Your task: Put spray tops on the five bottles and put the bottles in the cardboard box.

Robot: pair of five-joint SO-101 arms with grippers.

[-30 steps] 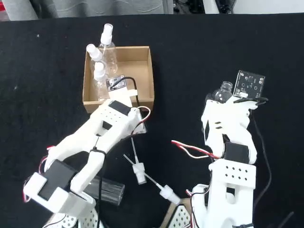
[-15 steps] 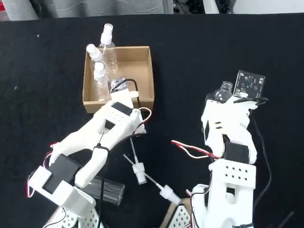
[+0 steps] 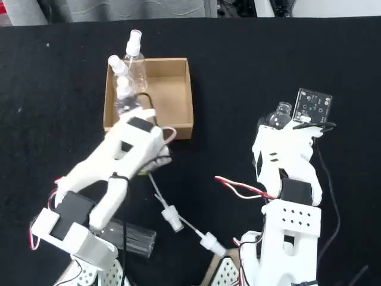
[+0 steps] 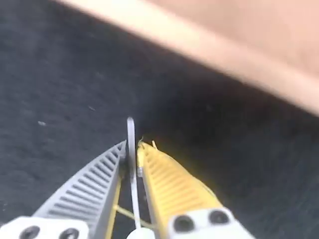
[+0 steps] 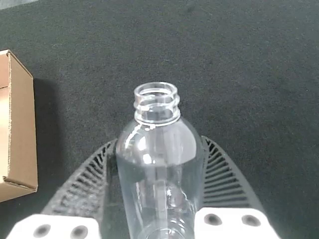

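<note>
- Table: black matte covering with a fine nap, running to every edge of the high view but the far one.
- Lint specks on the covering, pale.
- Behind the far table edge: grey fabric, hanging in folds.
- Far right corner: white surface; dark clutter beside it, not identifiable.
- Light: even, from above; shadows soft.

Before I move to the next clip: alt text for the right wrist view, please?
A clear bottle with no top is held between the right jaws, its open neck pointing away over the black table. Part of the box stands on the table off to one side.
</note>
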